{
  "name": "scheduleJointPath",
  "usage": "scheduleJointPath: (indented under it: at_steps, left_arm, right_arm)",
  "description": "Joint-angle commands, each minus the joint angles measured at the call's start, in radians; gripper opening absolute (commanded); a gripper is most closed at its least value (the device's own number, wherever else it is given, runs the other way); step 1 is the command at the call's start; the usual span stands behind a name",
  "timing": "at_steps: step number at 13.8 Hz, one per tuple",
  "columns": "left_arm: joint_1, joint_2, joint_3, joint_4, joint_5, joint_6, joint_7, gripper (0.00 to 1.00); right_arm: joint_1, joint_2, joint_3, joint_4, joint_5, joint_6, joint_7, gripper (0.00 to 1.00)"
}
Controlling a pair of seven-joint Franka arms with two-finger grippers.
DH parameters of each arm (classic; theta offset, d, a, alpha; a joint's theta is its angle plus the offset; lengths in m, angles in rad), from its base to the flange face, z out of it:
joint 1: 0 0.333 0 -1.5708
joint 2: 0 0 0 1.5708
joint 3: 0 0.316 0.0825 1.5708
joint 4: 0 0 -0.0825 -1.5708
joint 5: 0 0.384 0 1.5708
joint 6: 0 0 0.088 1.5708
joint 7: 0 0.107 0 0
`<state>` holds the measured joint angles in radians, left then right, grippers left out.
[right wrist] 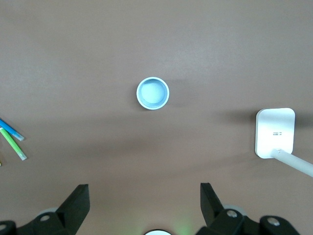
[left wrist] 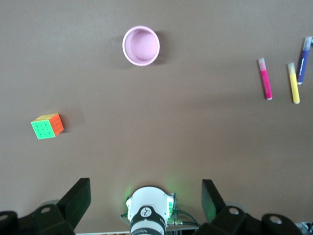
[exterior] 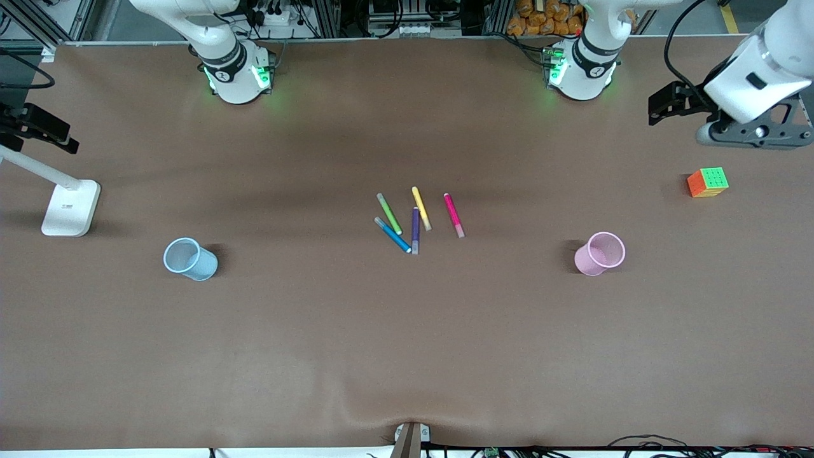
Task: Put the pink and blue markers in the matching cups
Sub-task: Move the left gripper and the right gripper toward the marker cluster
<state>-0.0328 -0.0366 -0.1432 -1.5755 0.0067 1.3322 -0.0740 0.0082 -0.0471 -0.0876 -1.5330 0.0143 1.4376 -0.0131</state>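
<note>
Five markers are seen lying loose at mid-table: the pink marker toward the left arm's end, the blue marker nearest the front camera, touching the purple marker, with the green marker and yellow marker just beside them. The pink cup and blue cup are stood upright and empty, well apart toward the left and right arms' ends, a colour cube and a white lamp base lying farther out. The left gripper and right gripper are held high over the table, fingers spread, nothing between them.
</note>
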Motion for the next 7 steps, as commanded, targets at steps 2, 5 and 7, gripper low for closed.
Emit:
scheduleJointPath:
  at_steps: [2,5,7]
  left_arm:
    - [-0.005,0.073,-0.001,0.026,-0.011,-0.019,-0.01,1.0]
    - [-0.025,0.13,-0.001,0.025,-0.013,-0.019,-0.01,1.0]
    - [-0.038,0.162,-0.002,0.025,-0.02,-0.019,-0.01,1.0]
  right_arm:
    - [-0.008,-0.017,0.006,-0.012,-0.002,0.0,-0.002,0.55]
    - [-0.01,-0.017,0.009,-0.012,-0.002,-0.002,-0.001,0.36]
    - [-0.01,-0.016,0.011,-0.012,-0.002,-0.003,-0.001,0.78]
